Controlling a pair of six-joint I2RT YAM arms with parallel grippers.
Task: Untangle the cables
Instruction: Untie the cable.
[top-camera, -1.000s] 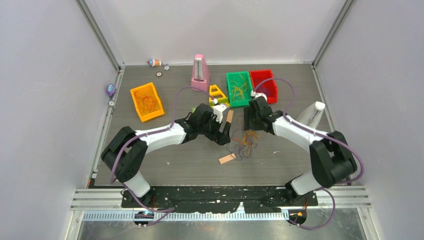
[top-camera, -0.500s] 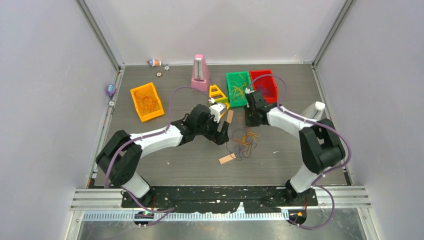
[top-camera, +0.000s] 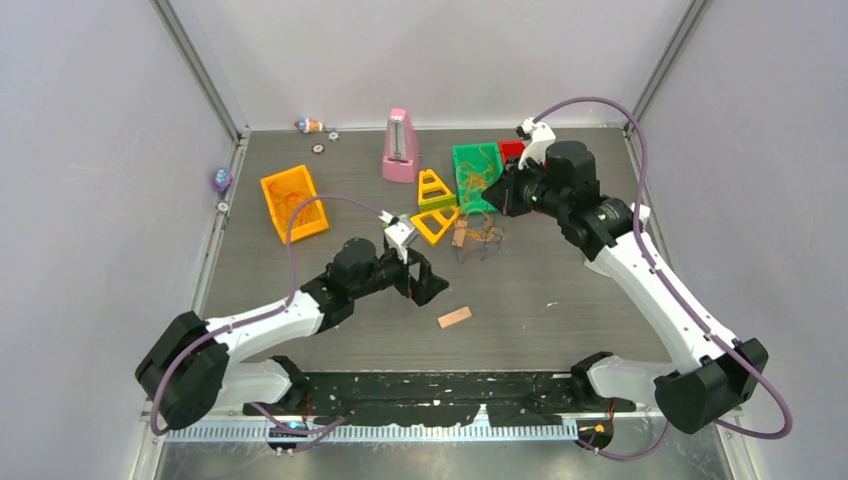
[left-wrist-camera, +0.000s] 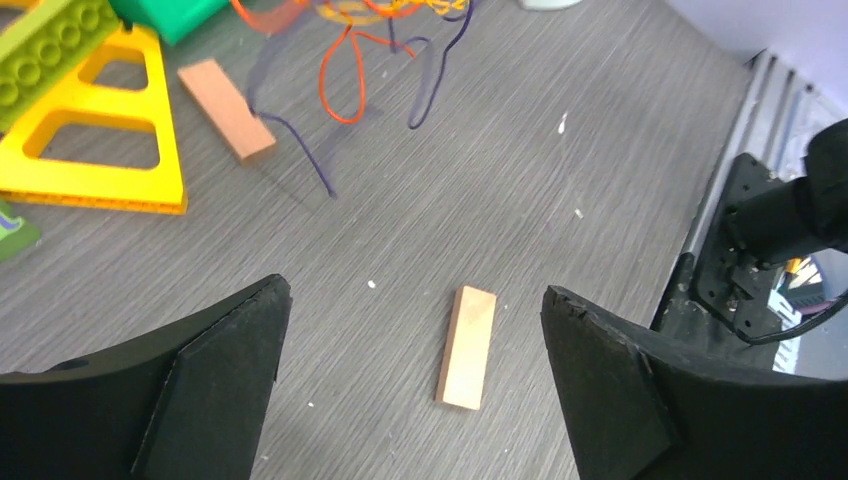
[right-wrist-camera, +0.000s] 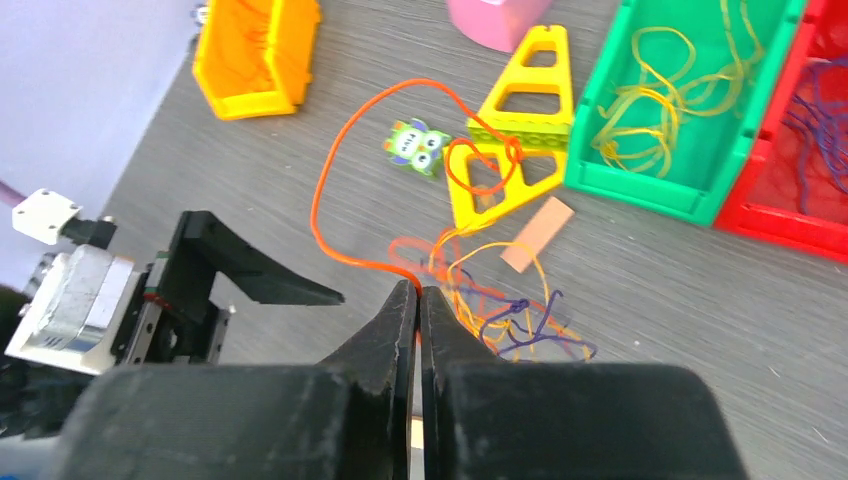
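Cables (top-camera: 480, 238): small loose tangle of thin floppy strands in 3 colours (orange-red, yellow, dark purple). It is seen in front of the green bin (right-wrist-camera: 640, 193), just beside the nearer yellow frame (left-wrist-camera: 90, 192) and a wood block (top-camera: 459, 236). 1 long orange strand is looped out wide from the bunch and held up in the air in front of that frame in the R wrist view. Its end is pinched in the R end effector (right-wrist-camera: 418, 291), fingers clenched w/ no gap. The rest of the tangle is seen just beyond the tips. Whether the lower ends touch the counter (top-camera: 560, 290) can't be told.

L end effector (left-wrist-camera: 414, 292) is released, fingers spread wide, nothing btw. them. A 2nd wood block (left-wrist-camera: 467, 346) is seen on the counter below the gap.

Counted:
- 3 bins: orange bin (top-camera: 271, 200), green bin, red bin (right-wrist-camera: 790, 235), w/ orange, yellow and purple strands inside respectively.
- 2 yellow frames, incl. the far yellow frame (right-wrist-camera: 552, 38).
- 2 wood blocks.
- 1 pink metronome (top-camera: 401, 150).
- 1 small monster toy (right-wrist-camera: 415, 146).
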